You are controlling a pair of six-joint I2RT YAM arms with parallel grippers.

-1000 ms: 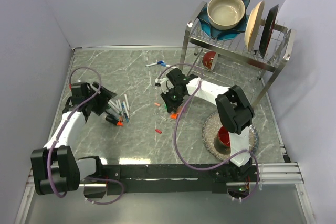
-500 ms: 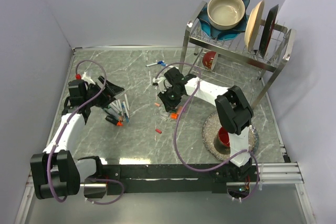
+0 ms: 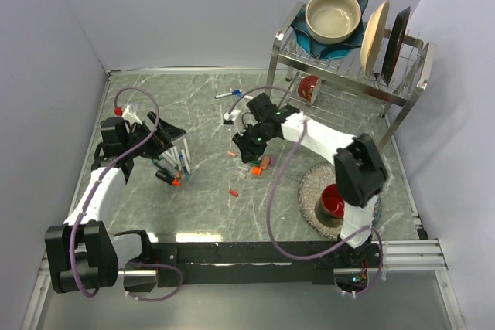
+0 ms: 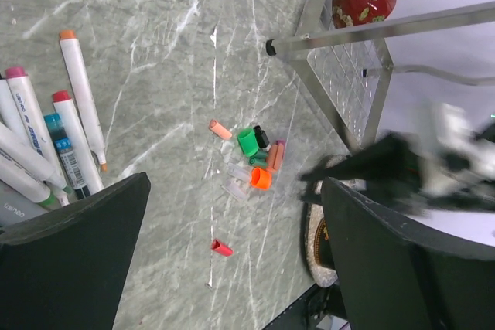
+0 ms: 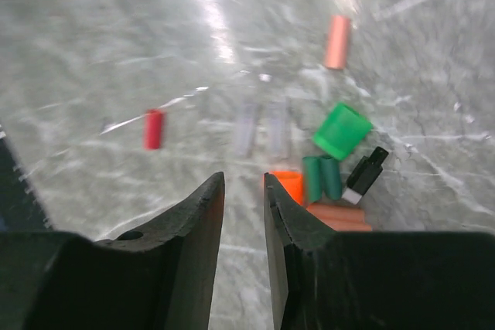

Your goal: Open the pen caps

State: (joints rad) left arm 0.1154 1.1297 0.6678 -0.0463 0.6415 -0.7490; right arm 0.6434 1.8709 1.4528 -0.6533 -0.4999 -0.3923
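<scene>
right claw (image 5: pixel 242 187): the two fingers are held only a little apart and nothing is gripped between them; it is pointed down at the grey desk (image 5: pixel 116 52).
orange cap (image 5: pixel 288 185): found right next to one finger and partly hidden by it.
dark green caps (image 5: pixel 322 177): two are laid side by side, touching, with the long way up and down in the right wrist view.
black cap (image 5: pixel 365 174): laid on a slant, just beside the dark green caps.
green cap (image 5: pixel 342 130): short and fat, tipped on a slant, near the top of the bunch.
clear caps (image 5: pixel 259 127): two pale tubes are laid side by side, long way up and down; they are blurred.
pink cap (image 5: pixel 337 42): laid alone past the bunch, long way nearly up and down.
red cap (image 5: pixel 154 129): laid alone off to one side, well apart from the bunch, long way up and down.
pen caps (image 3: pixel 259 164): from above, the bunch is seen in the middle of the desk, close by the right claw.
left claw (image 4: pixel 236 185): spread wide, with nothing held; it is kept above the desk, well apart from the bunch.
markers (image 4: pixel 77 121): white barrels with coloured ends are laid side by side near the left claw.
</scene>
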